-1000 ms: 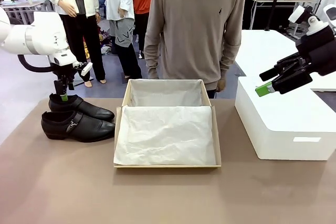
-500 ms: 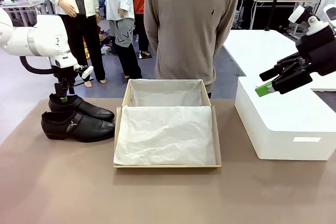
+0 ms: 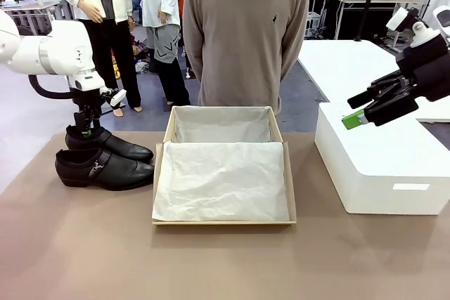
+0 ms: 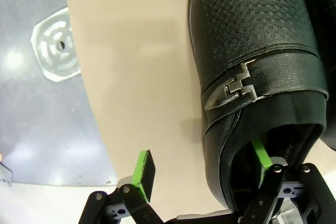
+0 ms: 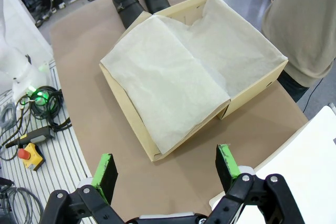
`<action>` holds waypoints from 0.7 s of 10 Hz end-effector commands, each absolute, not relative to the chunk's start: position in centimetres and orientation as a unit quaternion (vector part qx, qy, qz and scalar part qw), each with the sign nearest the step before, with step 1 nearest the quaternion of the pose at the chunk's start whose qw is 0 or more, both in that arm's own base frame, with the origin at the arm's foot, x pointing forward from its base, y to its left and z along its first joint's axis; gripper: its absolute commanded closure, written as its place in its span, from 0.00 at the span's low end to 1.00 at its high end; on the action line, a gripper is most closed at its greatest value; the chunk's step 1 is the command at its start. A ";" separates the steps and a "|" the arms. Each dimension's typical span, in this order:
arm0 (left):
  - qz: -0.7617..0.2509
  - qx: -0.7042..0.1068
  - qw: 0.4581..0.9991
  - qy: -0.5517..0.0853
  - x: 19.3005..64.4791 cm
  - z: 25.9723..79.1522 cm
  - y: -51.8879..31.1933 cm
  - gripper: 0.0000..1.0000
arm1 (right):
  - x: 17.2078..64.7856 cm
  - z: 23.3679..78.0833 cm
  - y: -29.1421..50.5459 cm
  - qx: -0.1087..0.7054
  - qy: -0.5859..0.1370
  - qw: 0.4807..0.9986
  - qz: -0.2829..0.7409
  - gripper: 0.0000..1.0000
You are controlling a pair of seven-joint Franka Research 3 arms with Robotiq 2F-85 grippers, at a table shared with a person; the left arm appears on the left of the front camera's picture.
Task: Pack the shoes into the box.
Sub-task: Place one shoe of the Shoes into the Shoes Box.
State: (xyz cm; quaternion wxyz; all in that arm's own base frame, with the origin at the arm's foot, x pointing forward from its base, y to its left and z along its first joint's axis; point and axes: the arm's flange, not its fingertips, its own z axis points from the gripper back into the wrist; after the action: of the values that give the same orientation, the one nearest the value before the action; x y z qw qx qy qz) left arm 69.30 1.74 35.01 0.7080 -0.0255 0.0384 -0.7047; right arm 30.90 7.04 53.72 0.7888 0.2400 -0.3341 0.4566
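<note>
Left gripper (image 3: 86, 130): positioned at the heel of the far shoe (image 3: 109, 144), on the table (image 3: 225, 265) left of the box (image 3: 223, 223). In the left wrist view, the left gripper (image 4: 202, 162) has its jaws spread wide and astride the shoe's side wall. One green pad (image 4: 261, 156) sits inside the heel opening; the other is outside, clear of the leather. Nothing is clamped. The buckle (image 4: 239, 85) lies just ahead of the fingers.

Near shoe (image 3: 104, 168): on the table, touching the far shoe, just left of the box.

Box: lid open, lined with white tissue paper (image 3: 221, 180).

Right gripper (image 3: 355, 119): raised well right of the box, above the white plastic box (image 3: 380, 173). Jaws spread wide, empty (image 5: 166, 167).
</note>
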 end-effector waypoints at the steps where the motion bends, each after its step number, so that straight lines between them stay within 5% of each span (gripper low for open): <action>1: -0.716 -0.027 0.697 0.040 69.9 35.3 2.1 0.48 | 31.3 53.7 7.1 0.250 -0.342 0.778 0.465 0.00; 4: -0.718 -0.025 0.695 0.039 69.8 35.3 2.2 1.00 | 31.3 53.7 7.1 0.250 -0.342 0.778 0.465 0.00; 7: -0.720 -0.018 0.693 0.042 69.7 35.3 2.2 1.00 | 31.3 53.7 7.1 0.250 -0.342 0.778 0.465 0.00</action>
State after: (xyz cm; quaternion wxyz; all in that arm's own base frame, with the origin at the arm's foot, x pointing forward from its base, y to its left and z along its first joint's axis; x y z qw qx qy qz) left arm 69.50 1.77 35.04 0.7031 -0.0246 0.0377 -0.7097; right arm 30.90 7.04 53.72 0.7888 0.2400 -0.3341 0.4566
